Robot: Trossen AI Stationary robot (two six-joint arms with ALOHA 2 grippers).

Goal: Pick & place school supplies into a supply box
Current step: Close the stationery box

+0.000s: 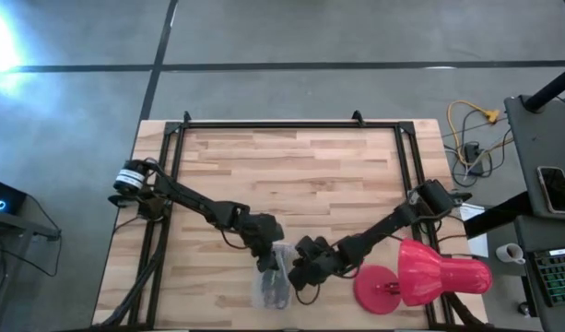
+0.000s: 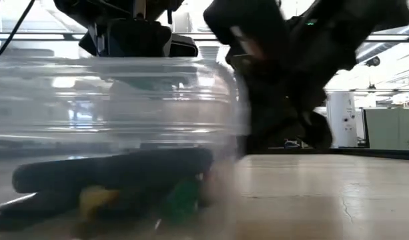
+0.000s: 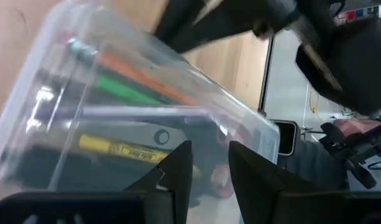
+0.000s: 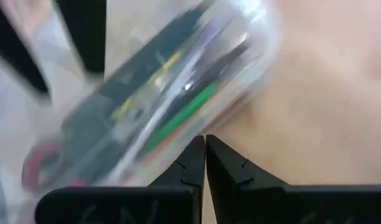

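Note:
The clear supply box [image 1: 269, 286] [image 2: 111, 113] [image 3: 115, 93] [image 4: 165, 99] rests flat near the table's near edge. Inside lie a green pen [image 3: 125, 93] [image 4: 184, 115], an orange one [image 3: 146, 78], a yellow one [image 3: 125, 149], dark pens [image 2: 124, 170] and the red-handled scissors [image 3: 224, 180]. My left gripper [image 1: 278, 251] [image 3: 209, 162] is open above the box's far end, its fingers pointing into it. My right gripper [image 1: 299, 275] [image 4: 204, 146] is shut, low beside the box's right long wall. My right gripper's shut fingertips [image 4: 196, 152] stand at the box's right long wall [image 4: 230, 121], coming from the table's right side. Whether they touch the wall, I cannot tell. My left gripper touches nothing that shows.
A big pink-red lamp [image 1: 429, 277] stands upright at the table's near right corner, close behind my right arm. Black frame rails [image 1: 176, 184] run along the table's left and right sides. Bare wood [image 1: 300, 175] stretches toward the far edge.

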